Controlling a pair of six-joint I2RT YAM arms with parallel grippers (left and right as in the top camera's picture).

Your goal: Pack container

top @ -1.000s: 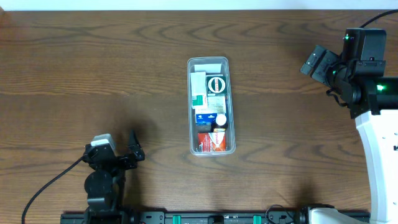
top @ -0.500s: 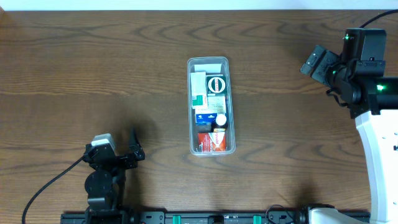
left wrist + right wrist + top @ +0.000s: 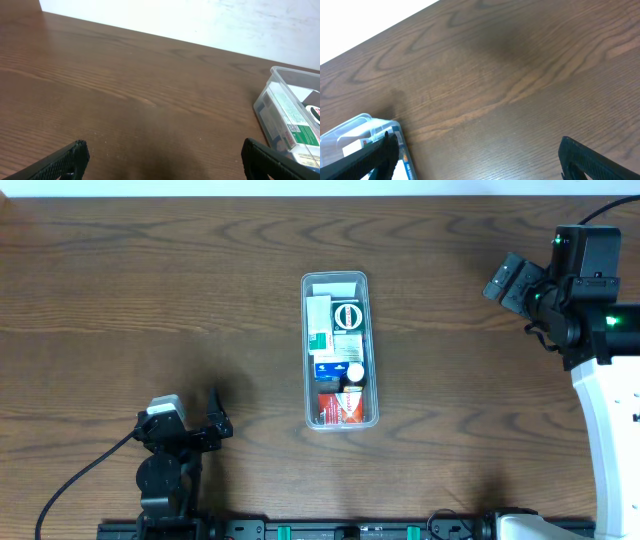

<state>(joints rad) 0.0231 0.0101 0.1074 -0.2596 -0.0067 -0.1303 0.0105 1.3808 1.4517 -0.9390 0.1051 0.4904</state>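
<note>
The container (image 3: pixel 335 277) is a long clear plastic bin standing in the middle of the table, filled with several small boxes: a green and white one (image 3: pixel 319 325), a black one (image 3: pixel 348 316), a blue one (image 3: pixel 327 368) and a red one (image 3: pixel 338 409). My left gripper (image 3: pixel 190 420) is open and empty at the front left, far from the bin. In the left wrist view (image 3: pixel 164 150) the bin (image 3: pixel 263 106) lies to the right. My right gripper (image 3: pixel 512 282) is open and empty at the far right. In the right wrist view (image 3: pixel 479 145) the bin's corner (image 3: pixel 350 127) shows at lower left.
The dark wooden table (image 3: pixel 150 290) spreads around the bin. The white link of the right arm (image 3: pixel 610 440) reaches along the right edge. A black rail (image 3: pixel 330 530) runs along the front edge. A white wall (image 3: pixel 200 20) lies behind the table.
</note>
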